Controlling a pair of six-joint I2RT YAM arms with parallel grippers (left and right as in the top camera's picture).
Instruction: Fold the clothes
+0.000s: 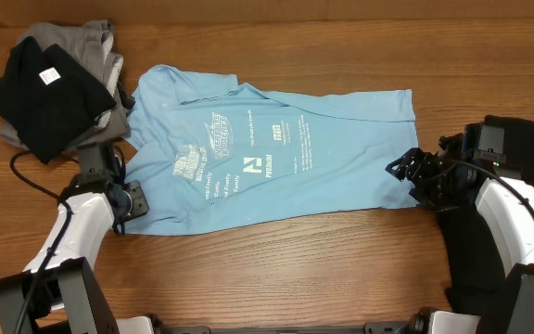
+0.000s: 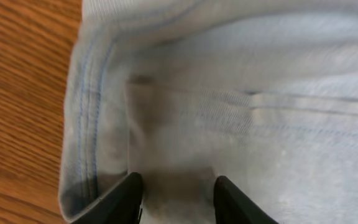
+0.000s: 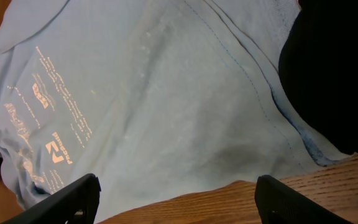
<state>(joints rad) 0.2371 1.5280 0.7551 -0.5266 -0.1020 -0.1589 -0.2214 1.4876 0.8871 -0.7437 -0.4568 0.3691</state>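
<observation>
A light blue T-shirt (image 1: 276,148) with white and pink printed lettering lies spread flat across the middle of the table. My left gripper (image 1: 135,201) sits at its near left corner. In the left wrist view the stitched hem of the blue shirt (image 2: 260,93) fills the frame, and the left gripper (image 2: 178,196) has its jaws a little apart with cloth lying between them. My right gripper (image 1: 404,173) hovers at the shirt's near right corner. The right wrist view shows the right gripper (image 3: 176,186) wide open over the edge of the blue shirt (image 3: 166,93), holding nothing.
A folded black T-shirt (image 1: 49,88) lies on grey ones (image 1: 91,42) at the back left. A black cloth (image 1: 513,144) lies under the right arm, and this black cloth (image 3: 334,74) lies apart from the blue shirt. Bare wooden table (image 1: 295,269) runs along the front.
</observation>
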